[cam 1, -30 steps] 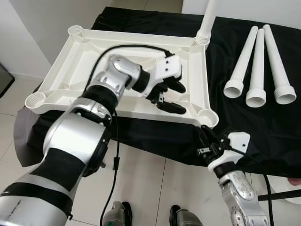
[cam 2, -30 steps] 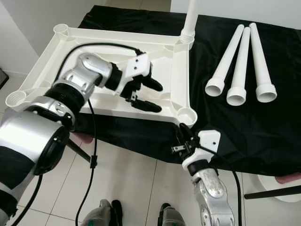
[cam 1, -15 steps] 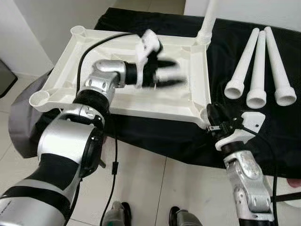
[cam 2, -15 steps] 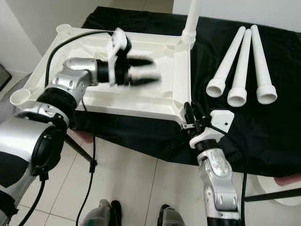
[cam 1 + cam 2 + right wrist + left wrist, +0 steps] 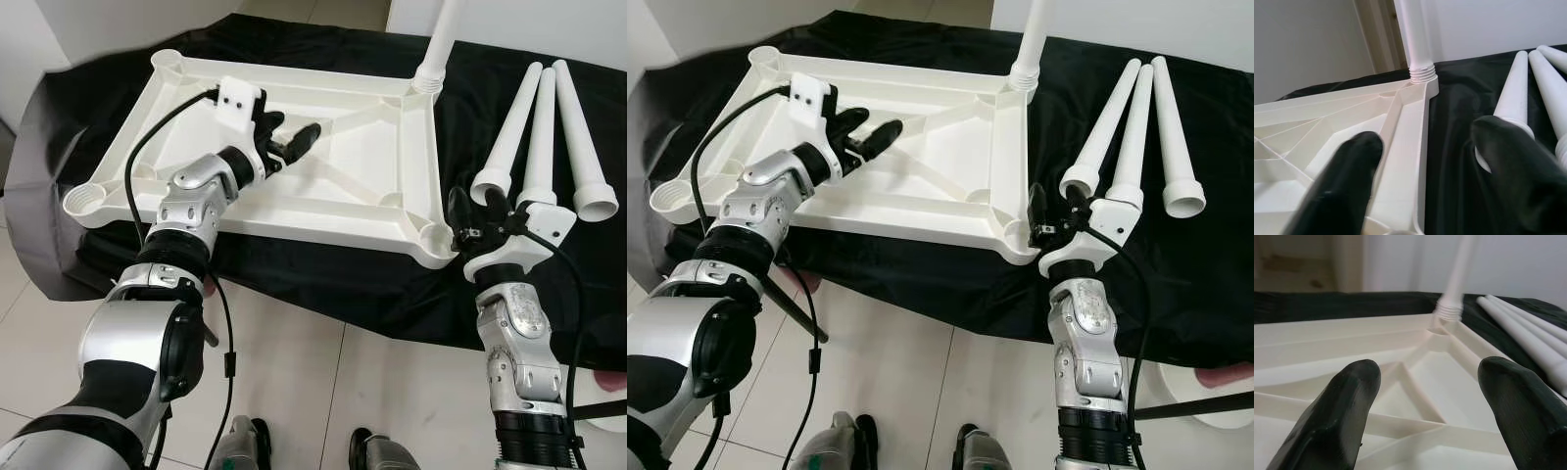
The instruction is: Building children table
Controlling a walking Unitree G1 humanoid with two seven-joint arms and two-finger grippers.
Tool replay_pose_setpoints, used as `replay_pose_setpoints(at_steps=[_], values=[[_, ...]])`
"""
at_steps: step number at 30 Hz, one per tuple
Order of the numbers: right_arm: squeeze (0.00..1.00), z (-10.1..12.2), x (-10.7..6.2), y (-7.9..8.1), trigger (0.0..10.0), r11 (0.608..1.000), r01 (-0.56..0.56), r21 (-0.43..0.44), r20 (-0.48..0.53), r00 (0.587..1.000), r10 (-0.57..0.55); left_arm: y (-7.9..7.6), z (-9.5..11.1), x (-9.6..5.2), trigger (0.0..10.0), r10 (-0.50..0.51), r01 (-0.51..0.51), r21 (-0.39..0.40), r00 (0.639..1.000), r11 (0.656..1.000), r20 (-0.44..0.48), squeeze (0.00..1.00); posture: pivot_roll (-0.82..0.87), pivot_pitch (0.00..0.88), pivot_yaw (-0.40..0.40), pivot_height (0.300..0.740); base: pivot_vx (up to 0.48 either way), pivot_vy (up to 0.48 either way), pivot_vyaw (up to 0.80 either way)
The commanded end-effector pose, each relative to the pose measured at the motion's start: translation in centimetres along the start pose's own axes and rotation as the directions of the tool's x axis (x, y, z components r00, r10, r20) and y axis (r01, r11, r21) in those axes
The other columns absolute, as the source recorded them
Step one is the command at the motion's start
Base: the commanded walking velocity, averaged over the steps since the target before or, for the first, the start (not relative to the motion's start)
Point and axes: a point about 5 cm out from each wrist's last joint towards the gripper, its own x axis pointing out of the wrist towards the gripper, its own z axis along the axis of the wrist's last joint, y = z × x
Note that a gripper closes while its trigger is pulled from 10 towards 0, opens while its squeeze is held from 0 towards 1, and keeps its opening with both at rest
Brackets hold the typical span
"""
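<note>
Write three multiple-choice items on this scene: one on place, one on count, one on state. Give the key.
1. Where is the right gripper?
A. at the tabletop's near right corner
B. over the loose legs
C. at the far left corner

2. How many loose legs lie on the black cloth?
A. one
B. three
C. five

3. What state is the left gripper in?
A. shut on a leg
B. open over the tabletop
C. shut on the cloth

Key: A, its fingers flank that corner socket; B, three white legs lie side by side; B, fingers apart, holding nothing.

Bright even daylight; eye views sharp; wrist foregrounds blurred.
</note>
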Motion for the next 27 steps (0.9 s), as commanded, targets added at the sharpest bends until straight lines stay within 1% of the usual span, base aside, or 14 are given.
replay_pose_setpoints(at_steps=[1,6,7,8,9,10,14,16,17,18,19,20,23,27], values=[[1.00,-0.2,0.1,-0.3,10.0,1.000,0.023,-0.021,-0.001,1.000,-0.023,0.6,-0.3,-0.6,10.0,0.097,-0.097,0.010,0.995,0.995,0.019,0.00,0.01,0.150,0.006,0.740,0.000,0.000,0.00],[1.00,-0.4,0.5,-0.6,10.0,0.995,0.075,-0.063,-0.001,0.997,-0.075,0.9,-0.1,-1.3,10.0,0.163,-0.164,0.008,0.985,0.986,0.058,0.00,0.01,0.148,0.000,0.740,0.000,0.000,0.00],[1.00,-0.6,0.7,-0.8,10.0,0.991,0.110,-0.077,-0.014,0.994,-0.111,1.0,-0.1,-1.7,10.0,0.196,-0.196,-0.010,0.977,0.981,0.084,0.00,0.01,0.147,-0.002,0.740,0.000,0.000,0.00],[0.87,-0.7,0.9,-0.9,10.0,0.989,0.125,-0.082,-0.027,0.991,-0.128,1.2,-0.1,-2.0,10.0,0.234,-0.233,-0.017,0.967,0.972,0.105,0.00,0.01,0.147,-0.001,0.740,0.000,0.000,0.00],[0.87,-0.7,0.9,-0.9,10.0,0.989,0.125,-0.082,-0.027,0.991,-0.128,1.2,-0.1,-2.0,10.0,0.234,-0.233,-0.017,0.967,0.972,0.105,0.00,0.01,0.147,-0.001,0.740,0.000,0.000,0.00],[0.00,-0.7,1.0,-0.7,10.0,0.987,0.126,-0.097,-0.023,0.991,-0.129,1.3,-0.4,-2.5,10.0,0.286,-0.284,-0.033,0.950,0.958,0.123,0.00,0.00,0.144,0.000,0.740,0.000,0.000,0.00],[0.00,-0.5,0.8,-0.2,10.0,0.989,0.107,-0.107,0.000,0.994,-0.107,1.2,-0.4,-3.0,10.0,0.314,-0.314,-0.025,0.936,0.949,0.158,0.00,0.00,0.139,0.000,0.740,0.000,0.000,0.00],[0.00,-0.5,0.8,-0.2,10.0,0.989,0.107,-0.107,0.000,0.994,-0.107,1.2,-0.4,-3.0,10.0,0.314,-0.314,-0.025,0.936,0.949,0.158,0.00,0.00,0.139,0.000,0.740,0.000,0.000,0.00],[0.00,-0.5,0.6,0.0,10.0,0.990,0.093,-0.106,0.006,0.996,-0.093,1.1,-0.3,-3.4,10.0,0.342,-0.341,-0.037,0.923,0.939,0.178,0.00,0.01,0.134,0.001,0.740,0.000,0.000,0.00],[0.00,-0.5,0.6,0.0,10.0,0.990,0.093,-0.106,0.006,0.996,-0.093,1.1,-0.3,-3.4,10.0,0.342,-0.341,-0.037,0.923,0.939,0.178,0.00,0.01,0.134,0.001,0.740,0.000,0.000,0.00],[0.00,-0.4,0.1,0.4,10.0,0.992,0.080,-0.097,0.008,0.997,-0.079,0.7,-0.4,-3.8,10.0,0.359,-0.360,-0.031,0.915,0.933,0.182,0.00,0.01,0.129,0.001,0.740,0.000,0.000,0.00],[0.00,-0.4,0.1,0.4,10.0,0.992,0.080,-0.097,0.008,0.997,-0.079,0.7,-0.4,-3.8,10.0,0.359,-0.360,-0.031,0.915,0.933,0.182,0.00,0.01,0.129,0.001,0.740,0.000,0.000,0.00],[0.00,-0.4,-1.2,1.2,10.0,0.998,0.040,-0.054,0.000,0.999,-0.040,-0.5,-0.8,-4.8,10.0,0.388,-0.387,-0.040,0.903,0.921,0.184,0.00,0.02,0.115,0.000,0.740,0.000,0.000,0.00],[0.00,-0.4,-1.6,1.4,10.0,0.998,0.035,-0.057,-0.006,0.999,-0.035,-0.9,-0.9,-5.3,10.0,0.407,-0.400,-0.072,0.896,0.914,0.178,0.00,0.02,0.115,-0.005,0.740,0.000,0.000,0.00]])
